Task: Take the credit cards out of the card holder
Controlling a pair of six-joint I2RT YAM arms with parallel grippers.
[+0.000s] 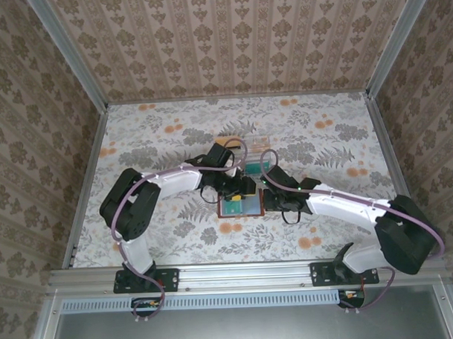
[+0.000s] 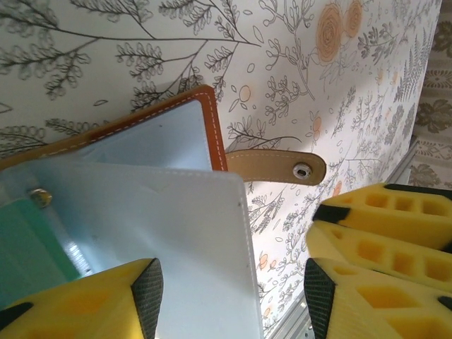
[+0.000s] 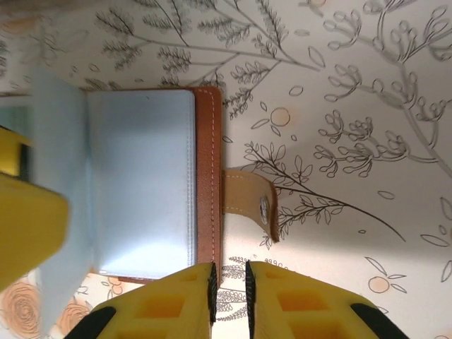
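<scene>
The card holder (image 1: pixel 260 206) lies open on the flowered tablecloth, with a brown leather rim (image 2: pixel 215 127) and a snap strap (image 2: pixel 275 166). A green credit card (image 2: pixel 21 244) sits in its left half and shows teal from above (image 1: pixel 239 207). My left gripper (image 2: pixel 232 296) is open and straddles a raised blue-grey inner leaf (image 2: pixel 162 226), whose free edge lies between the fingers. My right gripper (image 3: pixel 229 289) is almost shut at the holder's brown edge (image 3: pixel 208 176), near the strap (image 3: pixel 247 198). Only tablecloth shows in the slit.
Both arms meet over the holder at the table's middle (image 1: pixel 242 191). A clear plastic box (image 1: pixel 256 155) stands just behind them. Patterned walls close in the back and sides, and a metal rail (image 1: pixel 238 277) runs along the near edge.
</scene>
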